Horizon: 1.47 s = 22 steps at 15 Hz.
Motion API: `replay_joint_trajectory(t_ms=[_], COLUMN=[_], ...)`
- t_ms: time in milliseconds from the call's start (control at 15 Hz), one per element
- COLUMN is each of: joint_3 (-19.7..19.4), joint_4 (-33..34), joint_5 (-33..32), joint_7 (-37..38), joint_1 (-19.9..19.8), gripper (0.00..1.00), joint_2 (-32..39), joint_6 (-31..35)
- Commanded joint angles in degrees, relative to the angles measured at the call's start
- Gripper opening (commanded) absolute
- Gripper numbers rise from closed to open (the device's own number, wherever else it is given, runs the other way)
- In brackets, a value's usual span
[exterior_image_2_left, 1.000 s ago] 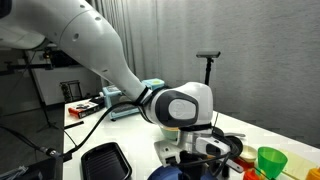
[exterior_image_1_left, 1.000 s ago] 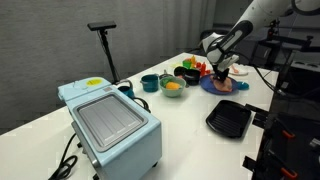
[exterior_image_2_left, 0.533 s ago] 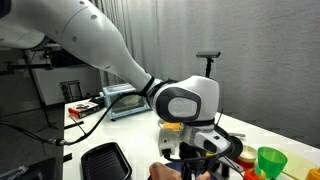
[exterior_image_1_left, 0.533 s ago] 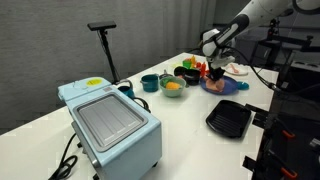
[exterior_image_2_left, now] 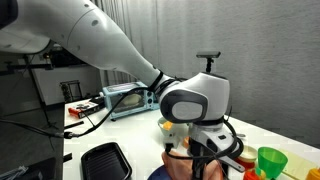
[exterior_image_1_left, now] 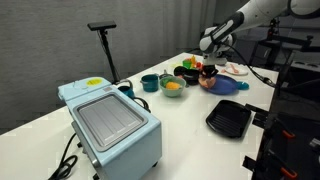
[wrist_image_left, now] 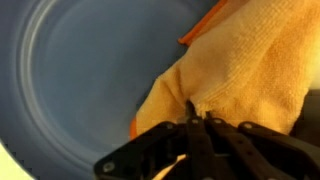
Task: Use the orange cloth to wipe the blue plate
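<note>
My gripper (wrist_image_left: 198, 118) is shut on the orange cloth (wrist_image_left: 235, 70), pinching a fold of it. The cloth hangs over the right part of the blue plate (wrist_image_left: 80, 80), which fills the wrist view. In an exterior view the gripper (exterior_image_1_left: 209, 68) holds the cloth (exterior_image_1_left: 207, 74) at the left edge of the blue plate (exterior_image_1_left: 228, 86) at the far end of the table. In an exterior view the gripper (exterior_image_2_left: 196, 156) and the cloth (exterior_image_2_left: 183, 160) are low in the picture and the plate is partly hidden by them.
A black grill pan (exterior_image_1_left: 229, 119) lies near the table's right edge and also shows in an exterior view (exterior_image_2_left: 105, 162). A toaster oven (exterior_image_1_left: 110, 122) stands in front. A green bowl (exterior_image_1_left: 172, 88), a teal cup (exterior_image_1_left: 149, 82) and a dark bowl (exterior_image_1_left: 188, 74) stand left of the plate. A green cup (exterior_image_2_left: 270, 160) stands to the right.
The gripper has moved with the cloth from the plate's middle towards its left side, and the arm has stayed at the same height.
</note>
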Motion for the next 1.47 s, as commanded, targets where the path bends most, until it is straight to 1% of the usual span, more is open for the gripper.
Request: replay_joint_trajectory(t_ms=[0, 133, 200, 333, 400, 467, 600, 1067, 1200, 1400], joint_3=[-2.8, -6.1, -7.5, -9.5, -9.7, -9.0, -7.0, -4.5, -3.7, -1.5], joint_4=[5.7, 6.4, 6.6, 7.2, 7.1, 6.9, 5.9, 2.7, 1.6, -2.2], joint_5=[0.1, -3.3, -5.4, -9.7, -11.6, -13.1, -14.7, -19.1, -20.4, -19.5], joint_7=[8.2, 13.2, 15.7, 19.2, 19.4, 17.6, 13.2, 0.9, -3.5, -11.2], joint_1=[0.1, 1.9, 2.8, 4.0, 4.3, 4.0, 3.3, 4.0, 3.6, 2.0], gripper=[0.01, 0.01, 0.01, 0.01, 0.01, 0.01, 0.01, 0.01, 0.01, 0.01], joint_2=[5.6, 7.1, 7.7, 8.4, 8.3, 7.8, 6.7, 4.4, 3.1, 0.0], joint_6=[4.5, 5.5, 4.8, 0.8, -1.9, -4.5, -7.5, -16.4, -19.0, -17.2])
